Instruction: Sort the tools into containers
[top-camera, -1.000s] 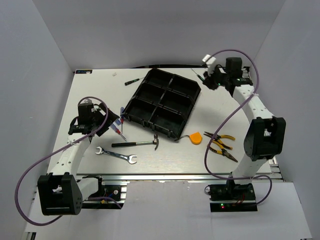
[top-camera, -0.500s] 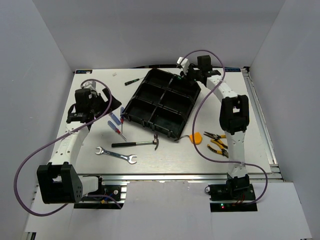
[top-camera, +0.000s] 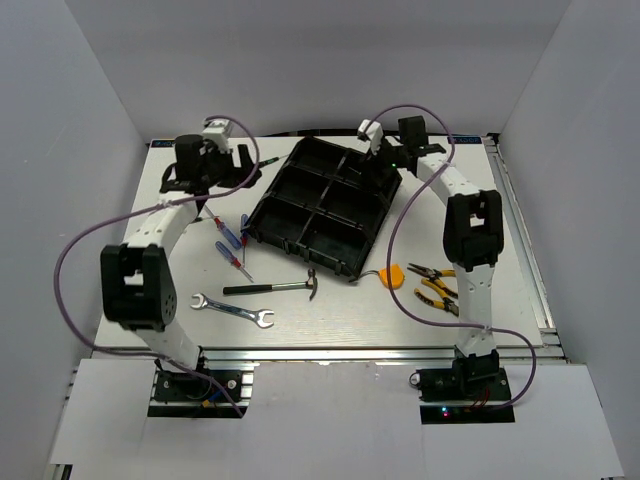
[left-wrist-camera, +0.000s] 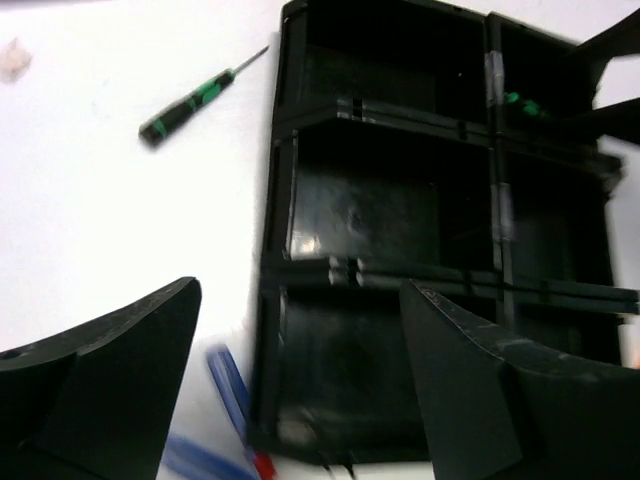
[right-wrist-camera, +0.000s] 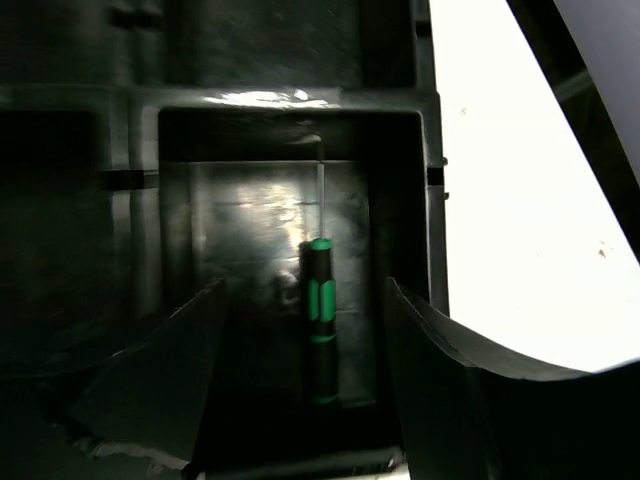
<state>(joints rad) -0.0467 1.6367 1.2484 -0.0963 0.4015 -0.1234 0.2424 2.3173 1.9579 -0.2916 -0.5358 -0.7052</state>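
The black organizer tray (top-camera: 330, 200) lies tilted at mid-table. My right gripper (top-camera: 378, 155) hovers open over its far right compartment. In the right wrist view a black-green screwdriver (right-wrist-camera: 320, 320) lies loose on that compartment's floor between the spread fingers of the right gripper (right-wrist-camera: 305, 285). My left gripper (top-camera: 245, 165) is open at the back left, empty (left-wrist-camera: 300, 290); another black-green screwdriver (left-wrist-camera: 195, 100) lies on the table beyond it, left of the tray wall (left-wrist-camera: 285, 150). Blue and red screwdrivers (top-camera: 228, 243), hammer (top-camera: 270, 288), wrench (top-camera: 232, 310), tape measure (top-camera: 393, 275) and pliers (top-camera: 438, 283) lie on the table.
Grey walls close in the table at the back and on both sides. Purple cables loop from each arm. A metal rail runs along the near edge (top-camera: 350, 350). The blue screwdrivers (left-wrist-camera: 228, 385) lie just off the tray's near left corner.
The right gripper has opened and let the black-green screwdriver drop into the tray compartment. The left arm has swung from the near left up to the back left of the table.
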